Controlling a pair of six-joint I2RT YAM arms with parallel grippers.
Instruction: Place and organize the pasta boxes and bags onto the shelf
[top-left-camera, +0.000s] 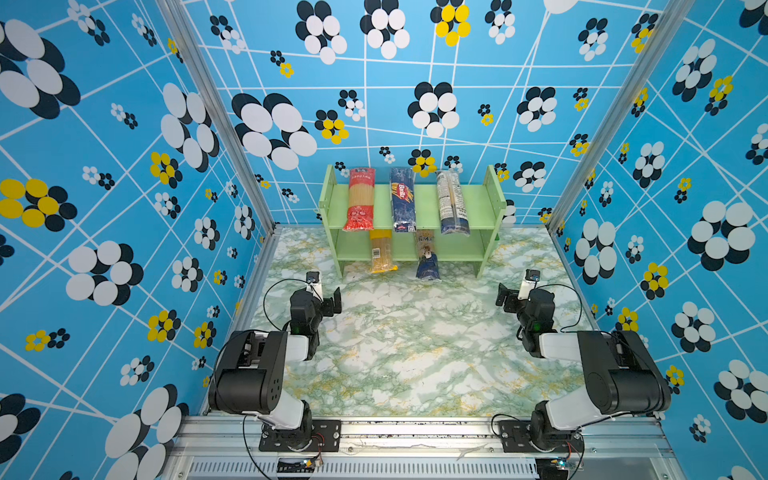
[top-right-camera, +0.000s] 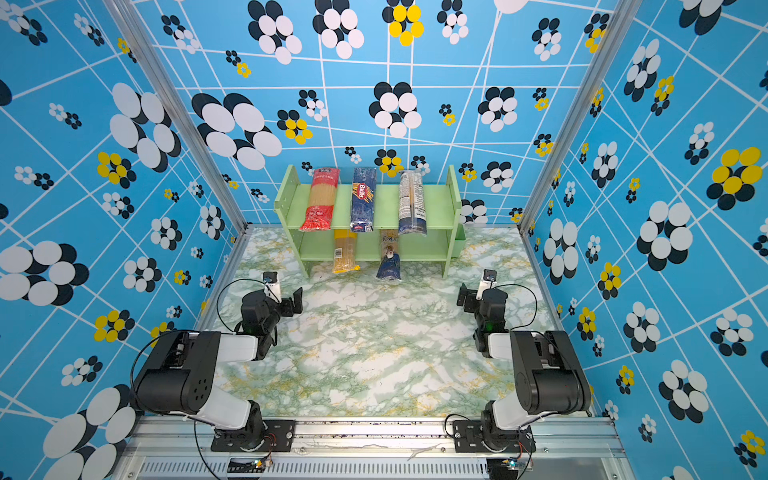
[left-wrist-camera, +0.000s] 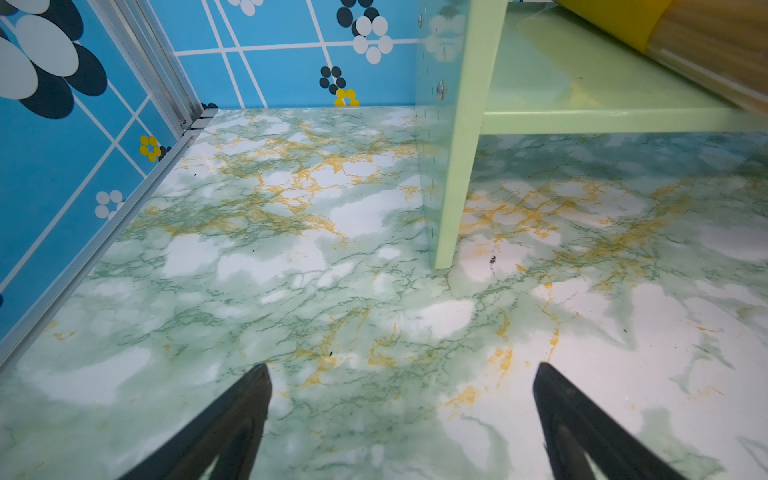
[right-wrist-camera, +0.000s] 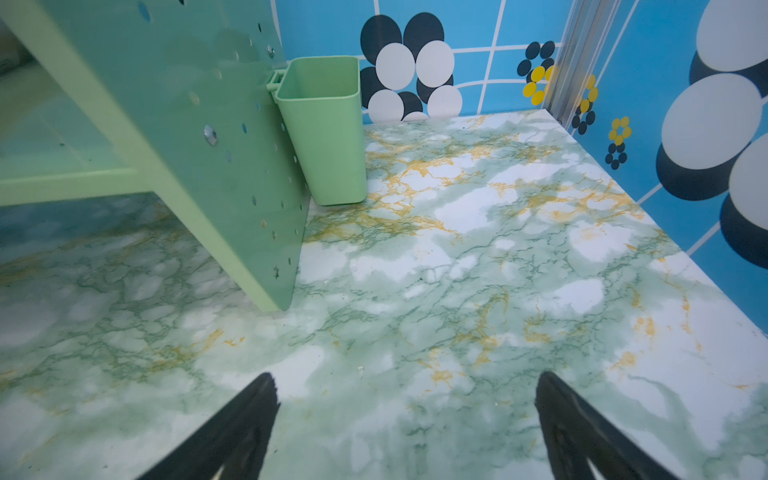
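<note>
You have five pasta packs: one red bag (top-left-camera: 360, 198), one Barilla (top-left-camera: 402, 199), one white-label pack (top-left-camera: 452, 203), one yellow-topped bag (top-left-camera: 381, 253), one blue-ended bag (top-left-camera: 427, 255). You have one shelf (top-left-camera: 482, 208) with two tiers, one cup (right-wrist-camera: 322, 129), and two grippers: left gripper (left-wrist-camera: 401, 368), right gripper (right-wrist-camera: 406, 375).

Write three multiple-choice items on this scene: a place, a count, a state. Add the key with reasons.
1. On the shelf, where does the dark blue Barilla pack lie? A upper tier; B lower tier; C off it altogether.
2. How many packs lie on the lower tier? A one; B two; C four.
3. The left gripper is: A shut on a pack; B shut, empty; C open, empty.
1 A: it lies on top between the red bag and the white-labelled pack.
2 B: only the yellow-topped bag and the blue-ended bag lie there.
3 C: its jaws stand wide apart over the table, nothing between them.
</note>
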